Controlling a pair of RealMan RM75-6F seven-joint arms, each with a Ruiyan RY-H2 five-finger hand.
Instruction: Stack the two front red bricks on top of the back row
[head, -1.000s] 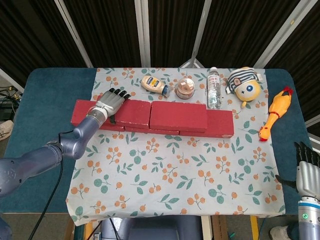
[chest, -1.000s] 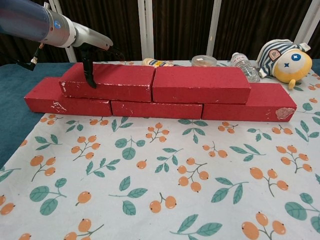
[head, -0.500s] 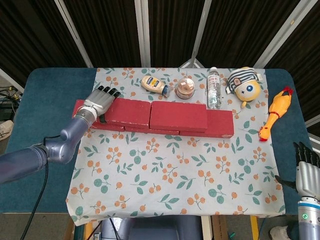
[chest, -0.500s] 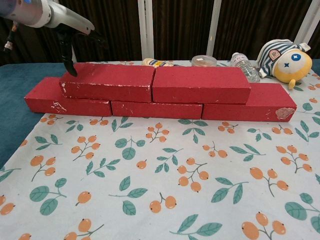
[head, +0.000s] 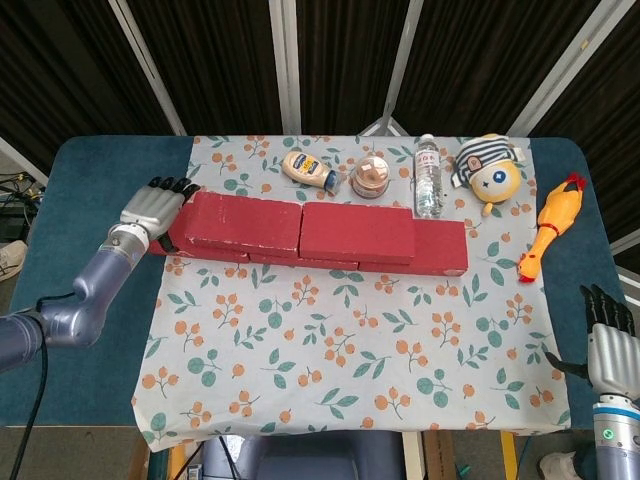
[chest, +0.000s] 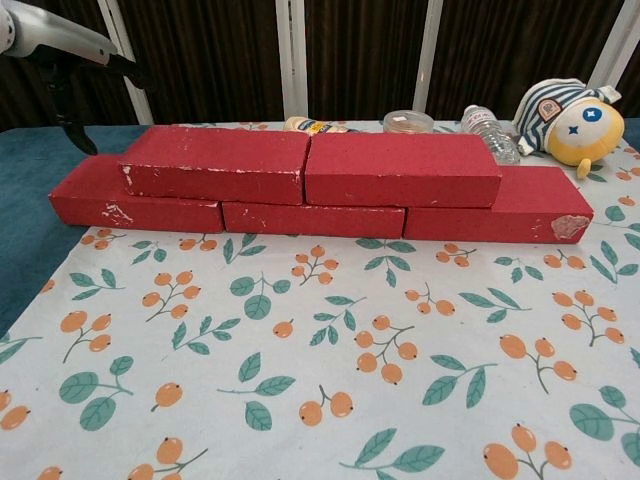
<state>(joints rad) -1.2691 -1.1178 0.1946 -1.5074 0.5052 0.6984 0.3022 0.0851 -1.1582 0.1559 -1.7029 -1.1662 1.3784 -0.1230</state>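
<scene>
Two upper red bricks (head: 300, 227) lying end to end atop the back row (chest: 310, 215), faces scuffed white, left hand (head: 155, 207) now withdrawing past the row's left end, fingers apart, holding nothing, right hand (head: 605, 340) idling far right, fingers spread.

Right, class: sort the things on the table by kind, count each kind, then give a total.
Red bricks: 5
Bottles: 2
Toys: 2
Small lidded jar: 1
Total: 10
</scene>
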